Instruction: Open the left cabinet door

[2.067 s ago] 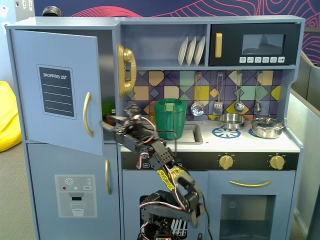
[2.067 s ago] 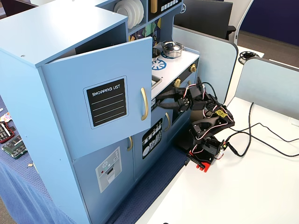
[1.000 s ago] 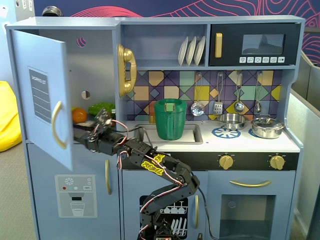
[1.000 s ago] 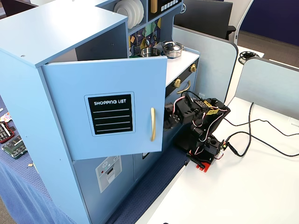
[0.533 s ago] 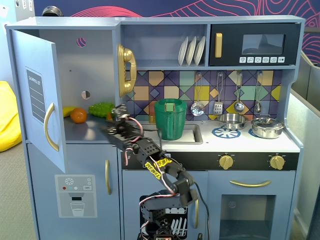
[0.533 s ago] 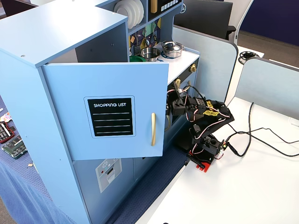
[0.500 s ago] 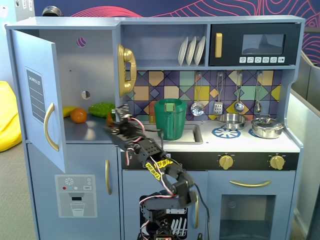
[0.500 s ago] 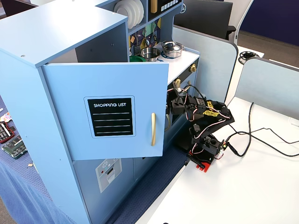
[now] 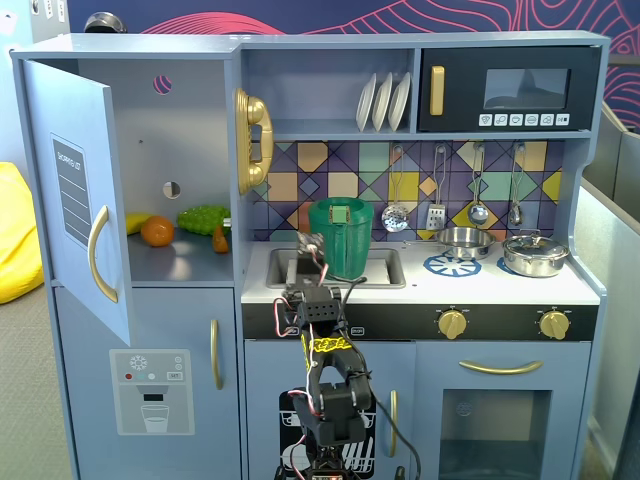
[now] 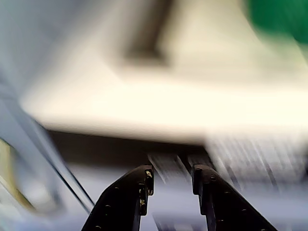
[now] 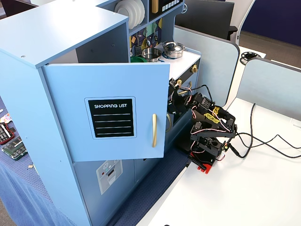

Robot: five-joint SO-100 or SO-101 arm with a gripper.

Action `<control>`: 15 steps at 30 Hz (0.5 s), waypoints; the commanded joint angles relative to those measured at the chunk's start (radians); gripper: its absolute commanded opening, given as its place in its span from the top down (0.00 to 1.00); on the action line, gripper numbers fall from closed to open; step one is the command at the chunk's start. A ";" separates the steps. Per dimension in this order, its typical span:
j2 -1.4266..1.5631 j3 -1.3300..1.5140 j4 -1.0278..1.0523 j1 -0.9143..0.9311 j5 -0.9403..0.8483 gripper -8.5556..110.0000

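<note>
One blue-grey left cabinet door (image 11: pixel 106 110) (chalkboard panel, gold handle (image 11: pixel 154 130)) stands open.

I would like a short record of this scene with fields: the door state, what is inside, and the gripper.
door: the left cabinet door stands swung open
handle: gold handle untouched
inside: orange, green fruit on the shelf
gripper: gripper empty, fingers apart, in front of the sink

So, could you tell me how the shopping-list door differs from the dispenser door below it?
The shopping-list door stands swung open; the dispenser door is shut. The first carries a black chalkboard panel, the second a grey dispenser panel. The first's gold handle is longer. Both are blue-grey.
</note>
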 commanded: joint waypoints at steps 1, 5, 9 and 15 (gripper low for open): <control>0.029 0.034 0.202 0.075 0.025 0.93; 0.041 0.146 0.221 0.120 0.026 0.93; 0.041 0.252 0.147 0.132 0.044 0.93; 0.060 0.413 -0.003 0.132 0.049 0.93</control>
